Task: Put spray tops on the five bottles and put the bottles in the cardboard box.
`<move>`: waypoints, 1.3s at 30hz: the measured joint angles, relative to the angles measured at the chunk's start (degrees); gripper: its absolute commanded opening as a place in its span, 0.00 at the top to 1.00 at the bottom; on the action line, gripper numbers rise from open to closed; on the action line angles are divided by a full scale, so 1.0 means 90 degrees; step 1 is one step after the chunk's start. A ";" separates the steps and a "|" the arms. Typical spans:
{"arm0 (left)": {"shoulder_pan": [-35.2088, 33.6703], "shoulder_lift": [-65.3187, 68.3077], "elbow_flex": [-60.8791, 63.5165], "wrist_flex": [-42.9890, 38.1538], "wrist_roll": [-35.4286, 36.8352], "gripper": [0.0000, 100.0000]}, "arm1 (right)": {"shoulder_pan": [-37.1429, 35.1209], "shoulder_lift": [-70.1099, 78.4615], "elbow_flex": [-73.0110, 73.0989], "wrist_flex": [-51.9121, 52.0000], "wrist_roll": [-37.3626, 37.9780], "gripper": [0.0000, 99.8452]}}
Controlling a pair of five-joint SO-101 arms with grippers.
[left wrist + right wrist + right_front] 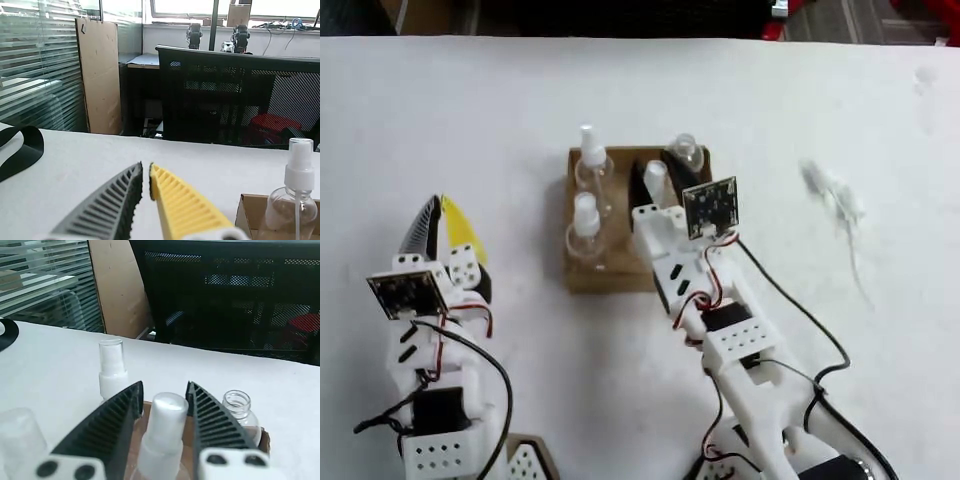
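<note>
right gripper (164,386) | jaws spread around spray-topped bottle (164,432) | topless bottle (240,410) near

Both arms stretched forward side by side, left claw (145,168) pinched together, right claw (164,386) parted.

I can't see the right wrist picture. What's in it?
The right gripper, its black fingers apart, sits on either side of a bottle's white spray top in the cardboard box. Beyond it stand another spray-topped bottle and a clear bottle with no top.
</note>
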 measured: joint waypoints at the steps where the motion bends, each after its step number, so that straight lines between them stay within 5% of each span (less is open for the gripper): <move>1: 0.0000 0.0000 0.0000 0.0000 0.0000 0.97 | 0.0000 -0.0059 0.0000 0.0010 0.0000 0.86; 5: 0.0000 0.0000 0.0000 0.0000 0.0000 0.97 | -0.0010 -0.0430 -0.0029 0.0518 0.0000 0.78; 17: 0.0000 0.0000 0.0000 0.0000 0.0000 0.97 | 0.0205 -0.2168 -0.0215 0.2002 -0.0020 0.79; 23: 0.0000 0.0000 0.0000 0.0000 0.0000 0.97 | 0.1153 -0.2784 -0.0606 0.2618 -0.0772 0.99; 39: 0.0000 0.0000 0.0000 0.0000 0.0000 0.97 | 0.1495 0.1338 -0.4161 0.5245 -0.1123 0.98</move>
